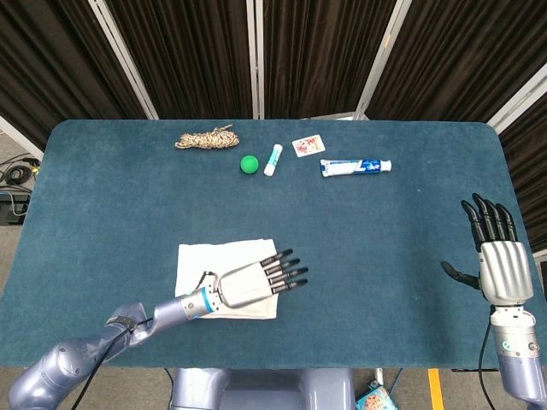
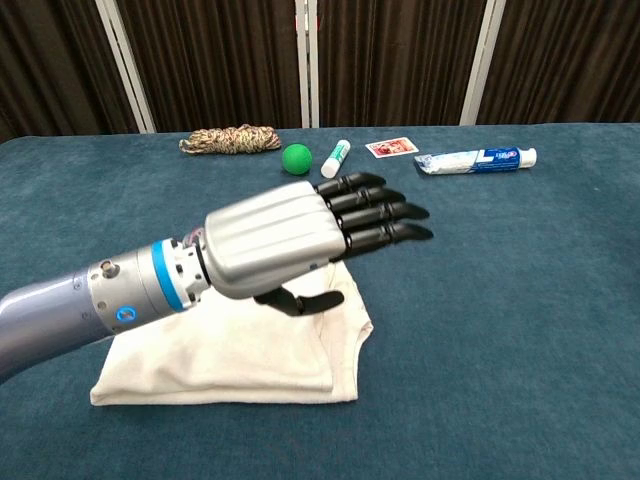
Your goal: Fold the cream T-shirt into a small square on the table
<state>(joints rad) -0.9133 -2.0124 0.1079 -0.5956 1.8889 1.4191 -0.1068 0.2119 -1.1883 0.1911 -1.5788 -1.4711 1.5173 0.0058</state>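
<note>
Shirt lies folded at lower left of the tabletop; the empty, splayed left hand should press its loose right edge flat, while the right hand waits open.

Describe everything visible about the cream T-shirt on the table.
The cream T-shirt is plain soft cloth, already folded into a compact, roughly square stack of layers, lying flat on the blue table near its front edge, left of centre. Layered edges show along its right side in the chest view. The left hand hangs above it, fingers extended and apart, holding nothing; whether it touches the cloth cannot be told.
</note>
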